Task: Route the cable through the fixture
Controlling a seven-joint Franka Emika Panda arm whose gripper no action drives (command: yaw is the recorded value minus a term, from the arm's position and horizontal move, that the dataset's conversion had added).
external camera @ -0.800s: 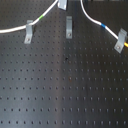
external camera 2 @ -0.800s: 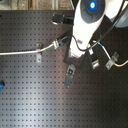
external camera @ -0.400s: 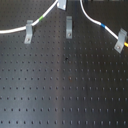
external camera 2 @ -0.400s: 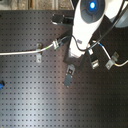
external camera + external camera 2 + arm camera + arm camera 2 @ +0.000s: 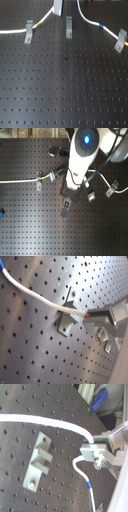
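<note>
Cable [image 5: 92,21] is what everything here turns on: a thin white cord, limp enough to sag in soft curves, marked with a short green band near the slanted clip [image 5: 30,32] on the first exterior view's left and a blue band on the way to the slanted clip [image 5: 119,41] on the first exterior view's right. It already passes both of those, and between them it rises in a loop to the claw [image 5: 58,6], which hangs above the black perforated tabletop [image 5: 65,85]. I judge the loop is lifted like that so the slack can be lowered into the fixture [image 5: 68,26], the straight upright grey clip standing between the two slanted ones, with no cord in it yet.

In the second wrist view the claw [image 5: 92,451] is pinching the cable [image 5: 45,423], its grey pads pressed together on the cord, and the fixture [image 5: 39,459] sits under the cord's line, not touching it. It looks like dull folded metal, narrow, with a bolt at its foot. The tabletop is matte black with an even grid of small holes; the arm [image 5: 82,153] overhead is glossy white.
</note>
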